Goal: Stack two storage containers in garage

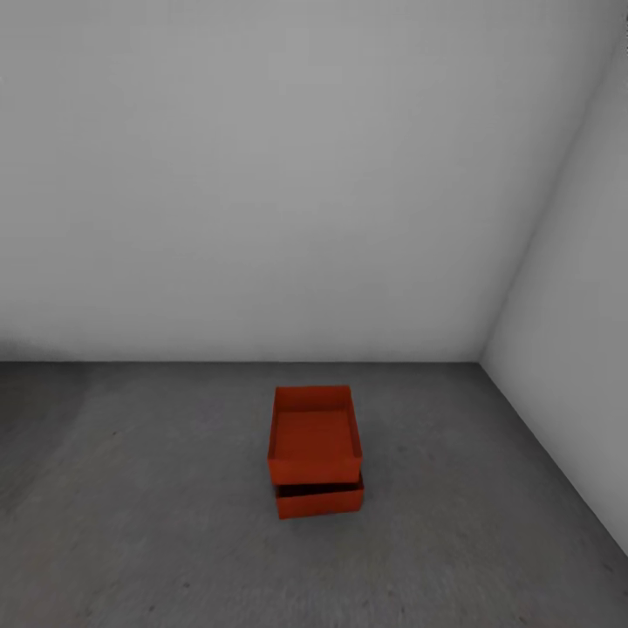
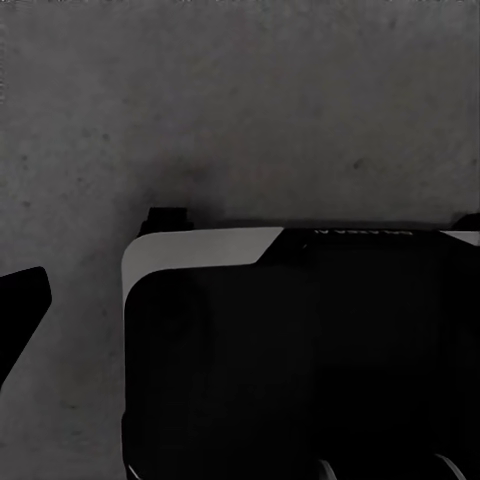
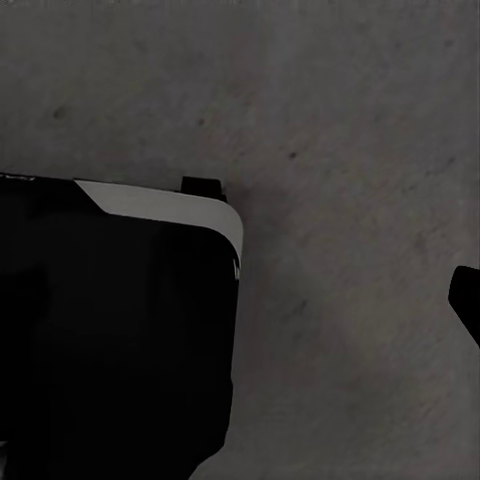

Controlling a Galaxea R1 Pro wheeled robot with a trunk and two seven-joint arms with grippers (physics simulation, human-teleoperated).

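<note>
Two orange-red storage containers stand stacked on the dark grey concrete floor (image 1: 131, 488) of the garage, in the head view near the middle. The upper container (image 1: 314, 436) rests on the lower container (image 1: 319, 501), shifted slightly back and left, so the lower one's front wall shows. Both are open-topped and look empty. Neither gripper touches them. In the left wrist view one dark finger (image 2: 20, 310) of my left gripper sits at the picture's edge over bare floor. One dark finger (image 3: 468, 305) of my right gripper shows the same way in the right wrist view. Nothing is held.
A plain white wall (image 1: 262, 174) stands behind the stack and meets a second white wall (image 1: 584, 349) in a corner at the right. My own dark, white-trimmed base (image 2: 300, 350) (image 3: 110, 330) shows over the floor in both wrist views.
</note>
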